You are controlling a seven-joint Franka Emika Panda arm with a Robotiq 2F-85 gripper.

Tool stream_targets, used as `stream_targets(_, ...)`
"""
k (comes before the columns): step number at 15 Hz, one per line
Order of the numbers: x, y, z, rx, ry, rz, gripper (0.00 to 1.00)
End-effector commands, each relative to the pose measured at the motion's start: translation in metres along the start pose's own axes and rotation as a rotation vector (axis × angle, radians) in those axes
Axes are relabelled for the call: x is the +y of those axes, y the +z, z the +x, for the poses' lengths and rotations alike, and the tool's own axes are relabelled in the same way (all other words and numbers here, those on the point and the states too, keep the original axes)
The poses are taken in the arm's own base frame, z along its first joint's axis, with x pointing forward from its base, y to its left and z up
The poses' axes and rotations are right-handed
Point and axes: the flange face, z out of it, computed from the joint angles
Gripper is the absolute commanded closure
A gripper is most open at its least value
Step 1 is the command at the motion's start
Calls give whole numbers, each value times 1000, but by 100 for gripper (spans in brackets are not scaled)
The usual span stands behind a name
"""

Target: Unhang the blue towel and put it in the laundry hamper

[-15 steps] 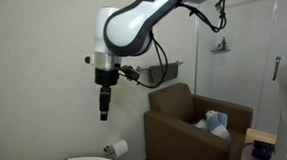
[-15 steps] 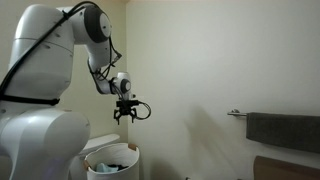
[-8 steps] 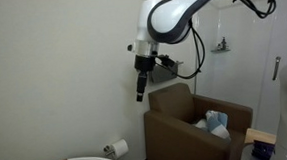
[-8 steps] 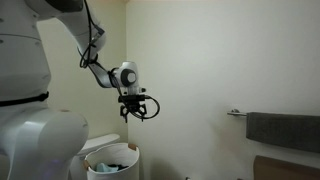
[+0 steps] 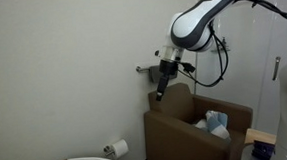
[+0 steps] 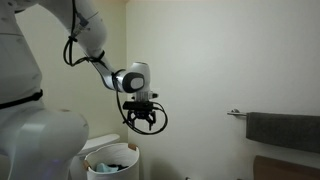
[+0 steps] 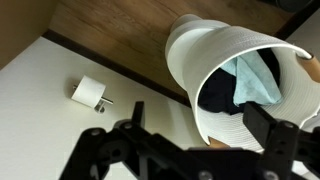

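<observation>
The dark grey-blue cloth towel (image 6: pixel 283 131) hangs folded over a metal wall rail (image 6: pixel 236 113) at the right edge of an exterior view, well apart from the tool (image 6: pixel 145 119); the rail end (image 5: pixel 143 68) also shows just beside the tool (image 5: pixel 161 89) from the opposite side. The tool hangs in mid-air with its fingers spread and nothing between them, released, as the wrist view also suggests with its two dark fingers (image 7: pixel 264 128) apart over the floor.

The white round ribbed laundry hamper (image 6: pixel 112 160) stands below the tool, already holding dark and pale blue cloth (image 7: pixel 255 78); a white toilet-paper roll (image 7: pixel 91 94) sits low on the wall near it. No counter carries anything here, so places can only be given by wall, rail and floor.

Judging by its drape, the towel should be light, soft and limp, not slippery or fragile; it will sag and trail once lifted. The best hold looks to be the upper fold just under the rail, pinching both layers together, then lifting up and outward so the cloth slides off; a grip on the lower hem would likely drag it against the rail.
</observation>
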Motion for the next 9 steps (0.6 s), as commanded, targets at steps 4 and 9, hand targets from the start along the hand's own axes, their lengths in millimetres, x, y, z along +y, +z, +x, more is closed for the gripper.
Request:
stream_targets(4,2,39,1,4,65,20,0)
stream_targets(9,1,52,3,-2,78,23,0)
